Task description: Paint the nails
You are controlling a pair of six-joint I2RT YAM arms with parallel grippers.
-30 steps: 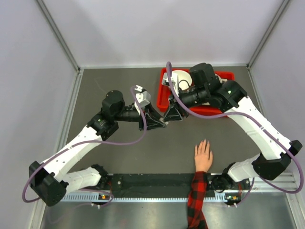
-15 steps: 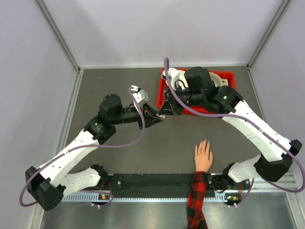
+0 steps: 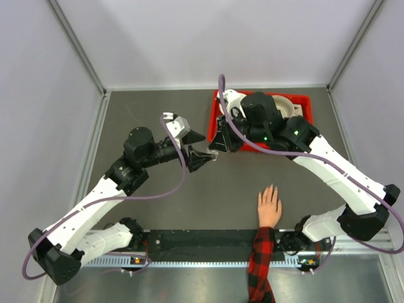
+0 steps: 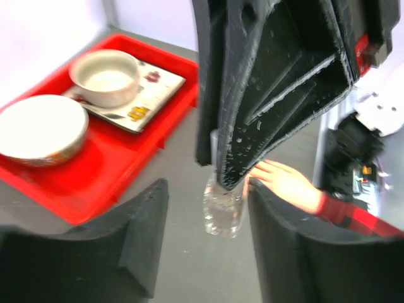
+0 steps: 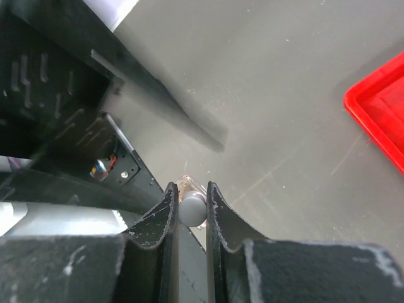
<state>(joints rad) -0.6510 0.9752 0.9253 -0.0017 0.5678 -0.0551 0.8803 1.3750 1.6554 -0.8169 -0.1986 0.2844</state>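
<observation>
Arms [image 3: 344, 173] reach inward, elbows bent, tips meeting beside the red tray [image 3: 305, 98]. Right gripper [image 5: 191, 189] pinches a clear bottle [image 4: 222, 213] by its pale cap [image 5: 192, 211]; left gripper [image 4: 207, 189] gapes around it, not touching. Hand [image 3: 269, 209] lies flat at the near edge, sleeve [image 3: 260, 265] plaid; nails [image 3: 272, 188] point to the far wall, too small to judge.
</observation>
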